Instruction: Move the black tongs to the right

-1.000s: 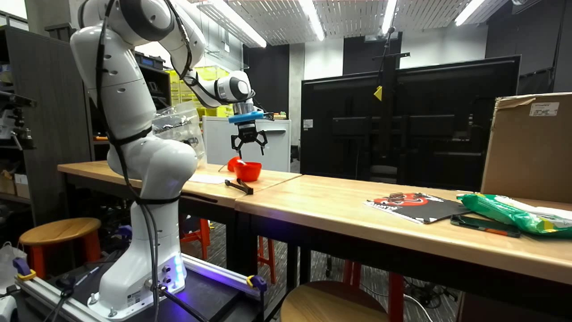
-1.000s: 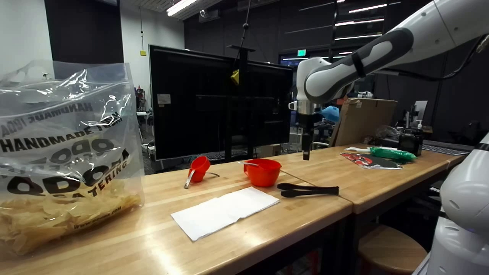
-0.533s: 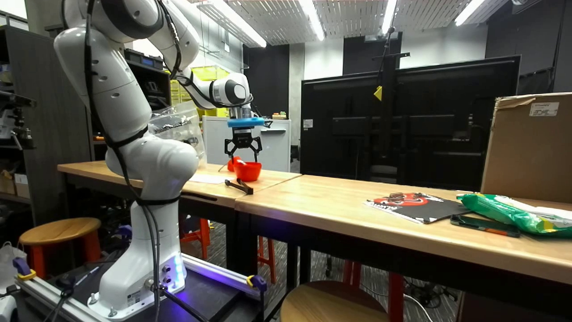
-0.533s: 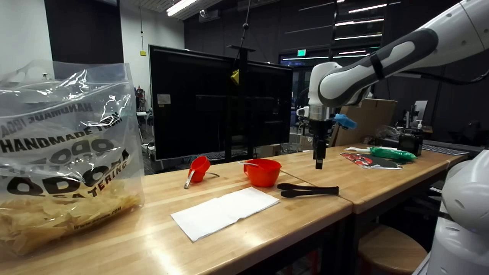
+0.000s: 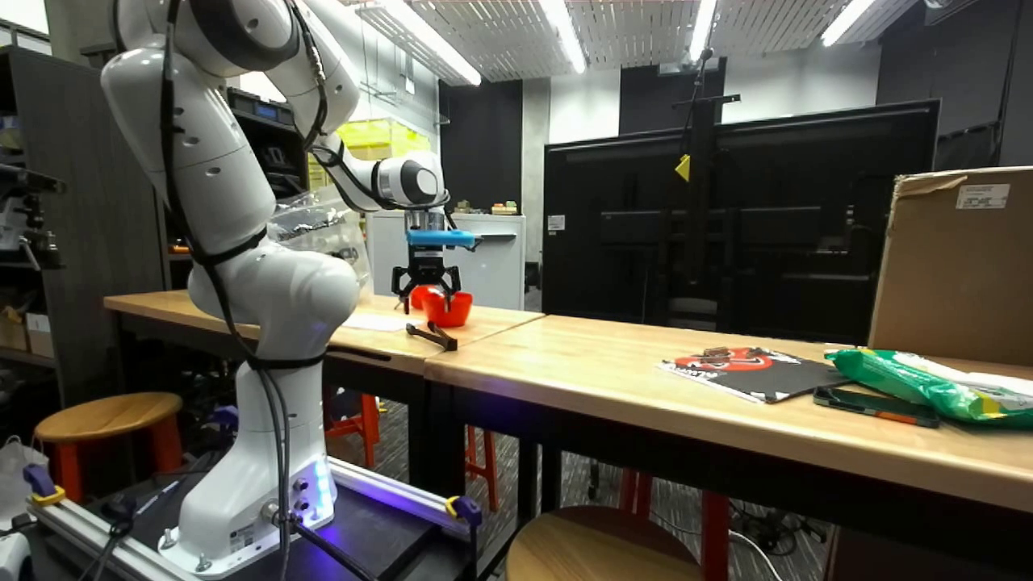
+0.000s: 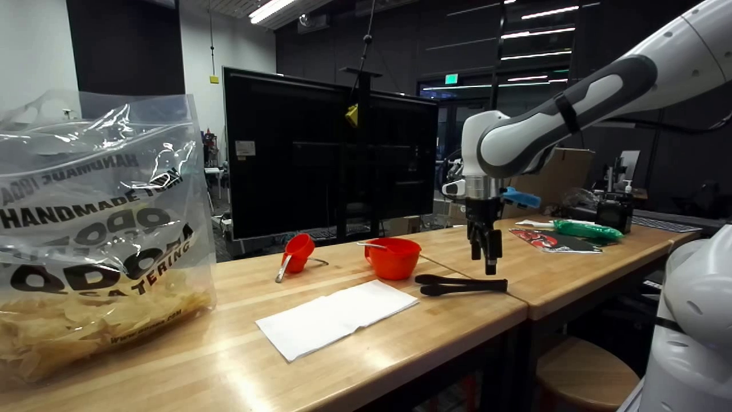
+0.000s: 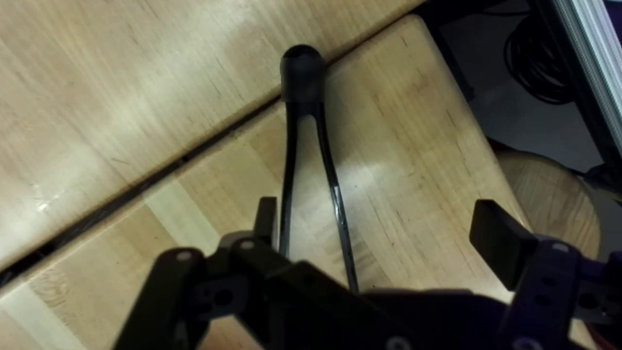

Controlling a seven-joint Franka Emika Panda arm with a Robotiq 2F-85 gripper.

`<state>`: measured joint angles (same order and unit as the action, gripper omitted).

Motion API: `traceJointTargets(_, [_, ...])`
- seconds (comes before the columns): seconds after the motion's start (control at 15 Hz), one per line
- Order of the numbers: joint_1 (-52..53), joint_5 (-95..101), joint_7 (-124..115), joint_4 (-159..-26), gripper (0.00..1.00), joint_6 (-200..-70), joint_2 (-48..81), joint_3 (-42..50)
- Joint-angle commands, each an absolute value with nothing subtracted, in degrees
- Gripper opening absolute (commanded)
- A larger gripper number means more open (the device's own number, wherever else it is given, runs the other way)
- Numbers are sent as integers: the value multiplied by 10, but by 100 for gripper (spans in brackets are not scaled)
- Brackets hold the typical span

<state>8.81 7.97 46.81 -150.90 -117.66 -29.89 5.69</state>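
Observation:
The slender black tongs lie on the wooden table in both exterior views point(image 5: 440, 337) point(image 6: 496, 285), close to the seam between two tabletops. In the wrist view the tongs' hinge end point(image 7: 302, 78) lies over the seam. Their two arms spread slightly toward the gripper, and their far ends are hidden behind it. My gripper point(image 5: 428, 310) is open, empty and points down above the table. In an exterior view it point(image 6: 484, 264) hangs a little above the hinge half of the tongs. In the wrist view both tong arms show between the wide-open fingers point(image 7: 379, 221), nearer the left finger.
A red bowl point(image 6: 394, 262) stands close to the tongs, with a red cup point(image 6: 297, 254) farther off. A white napkin point(image 6: 337, 317) and a large chip bag point(image 6: 103, 229) are on the same table. A magazine point(image 5: 750, 375) and green package point(image 5: 912, 383) lie on the other tabletop.
My gripper has moved down and, in an exterior view, turned so that both fingers show apart. It is now much closer to the tongs. The tongs and bowl have not moved.

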Motion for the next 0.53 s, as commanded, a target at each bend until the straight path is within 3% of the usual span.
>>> traceJointTargets(0.0, [97,69,505,-1510,100,-1164,-287,53])
traceJointTargets(0.47, [96,71,516,-1494,100,-1163,-260,42])
